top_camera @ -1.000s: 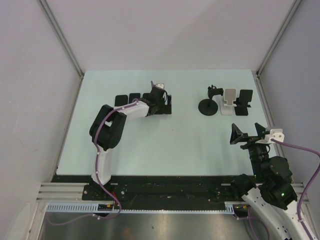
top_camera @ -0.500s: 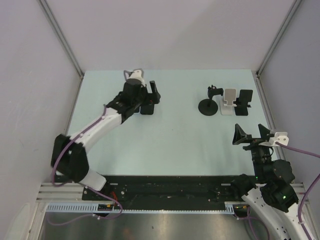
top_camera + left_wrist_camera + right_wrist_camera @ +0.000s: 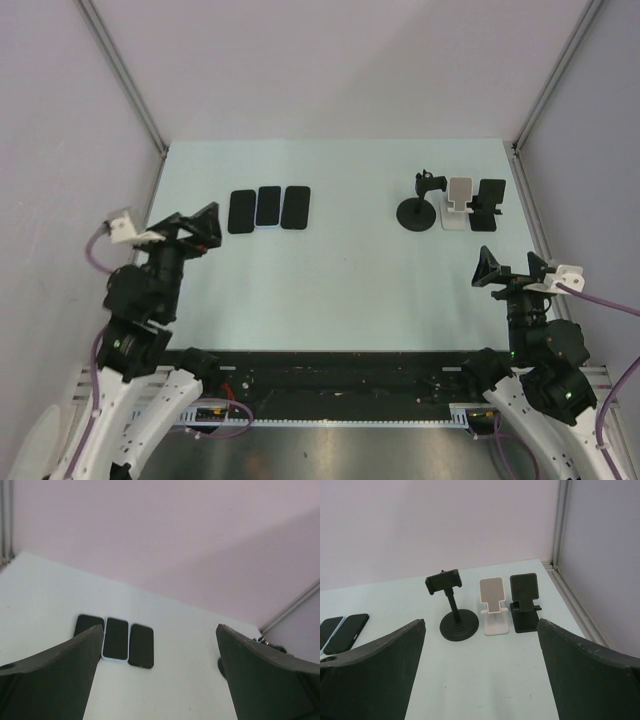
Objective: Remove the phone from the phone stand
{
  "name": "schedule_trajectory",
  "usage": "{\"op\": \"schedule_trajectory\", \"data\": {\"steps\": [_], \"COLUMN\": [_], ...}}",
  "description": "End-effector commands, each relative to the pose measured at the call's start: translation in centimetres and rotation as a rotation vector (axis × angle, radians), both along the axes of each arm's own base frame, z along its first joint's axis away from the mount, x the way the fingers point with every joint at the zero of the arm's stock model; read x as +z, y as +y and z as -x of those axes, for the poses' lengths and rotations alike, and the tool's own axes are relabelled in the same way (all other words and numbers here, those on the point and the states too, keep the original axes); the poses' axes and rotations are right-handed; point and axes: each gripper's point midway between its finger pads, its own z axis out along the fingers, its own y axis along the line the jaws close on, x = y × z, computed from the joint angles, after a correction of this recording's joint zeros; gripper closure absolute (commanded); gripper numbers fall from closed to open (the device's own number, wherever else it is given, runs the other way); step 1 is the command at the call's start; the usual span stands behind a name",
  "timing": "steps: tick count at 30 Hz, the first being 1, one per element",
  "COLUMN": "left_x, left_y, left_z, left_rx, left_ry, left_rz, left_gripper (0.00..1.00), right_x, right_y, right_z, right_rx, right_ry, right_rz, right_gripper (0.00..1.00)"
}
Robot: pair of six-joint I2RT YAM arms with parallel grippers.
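Having reached over the phones (image 3: 268,208) a second ago, the left arm is now swinging back toward the near-left edge of the table (image 3: 340,270). Three dark phones lie flat side by side left of centre, the middle one pale-rimmed, well apart from the stands (image 3: 458,203) on the right. The left gripper (image 3: 188,228) hovers with jaws spread wide. The right gripper (image 3: 512,270) does likewise, facing the stands.

On the pale table (image 3: 340,290), far left, three phones lie flat in a row: left phone (image 3: 241,211), middle phone (image 3: 268,207), right phone (image 3: 295,207). Far right, close together, stand a round-foot stand (image 3: 416,212), a white stand (image 3: 458,203) and a black stand (image 3: 488,205).
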Motion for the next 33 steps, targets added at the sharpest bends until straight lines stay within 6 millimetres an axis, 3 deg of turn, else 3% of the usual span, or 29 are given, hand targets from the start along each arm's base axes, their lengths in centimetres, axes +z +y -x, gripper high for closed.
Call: {"op": "schedule_trajectory", "data": {"steps": [1,6,13,19,33], "left_x": [1.4,2.1,-1.1,-1.8,-1.7], "left_y": [4.9,7.0,8.1,7.5,9.3], "left_z": [4.3,8.0,10.6,9.8,10.2], "left_rx": [0.161,0.197,0.214,0.199,0.311], "left_ry": [-0.117,-0.230,-0.327,-0.301,-0.319], "left_rz": [-0.062,-0.082,-0.057,-0.105,-0.140], "left_gripper": [0.00,0.00,0.00,0.00,0.00], "right_x": [0.8,0.8,0.8,0.9,0.8], "right_y": [-1.8,-2.3,-2.3,-2.3,-2.4], "right_z": [0.6,0.7,0.6,0.4,0.0], "right_rx": [-0.088,-0.115,-0.114,-0.122,-0.135], "right_ry": [-0.022,-0.023,-0.029,-0.037,-0.052], "right_rz": [-0.044,-0.051,-0.054,-0.051,-0.050], "right_gripper": [0.00,0.00,0.00,0.00,0.00]}}
